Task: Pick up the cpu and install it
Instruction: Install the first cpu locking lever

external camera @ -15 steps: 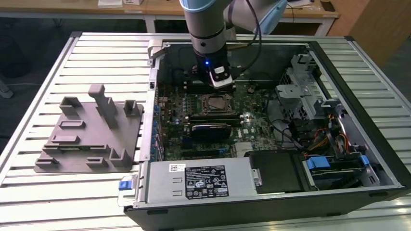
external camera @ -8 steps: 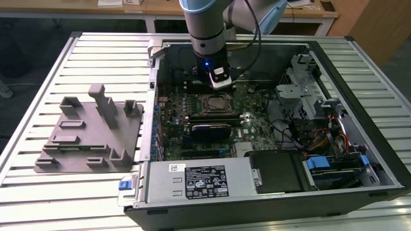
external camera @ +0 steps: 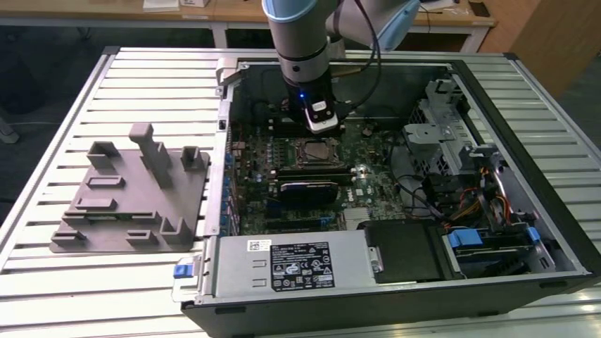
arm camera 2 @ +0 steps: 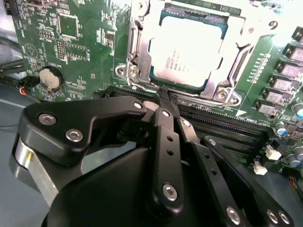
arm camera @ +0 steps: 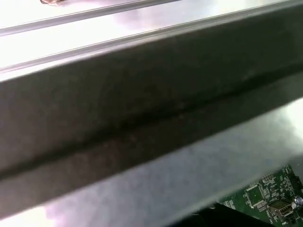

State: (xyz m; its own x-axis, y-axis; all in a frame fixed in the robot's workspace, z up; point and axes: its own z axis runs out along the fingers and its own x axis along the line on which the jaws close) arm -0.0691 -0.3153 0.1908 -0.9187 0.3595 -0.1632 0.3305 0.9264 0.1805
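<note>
The cpu, a shiny silver square chip, lies flat inside the metal socket frame on the green motherboard. In the exterior view the socket sits mid-board inside the open computer case. My gripper hangs just off the socket's edge with its two black fingers pressed together and nothing between them. In the exterior view the gripper is a little above and behind the socket.
A grey plastic tray with upright posts stands on the slatted table at the exterior view's left. The case holds a power supply in front, drive cages and cables at the right. The case wall looms close in the first wrist view.
</note>
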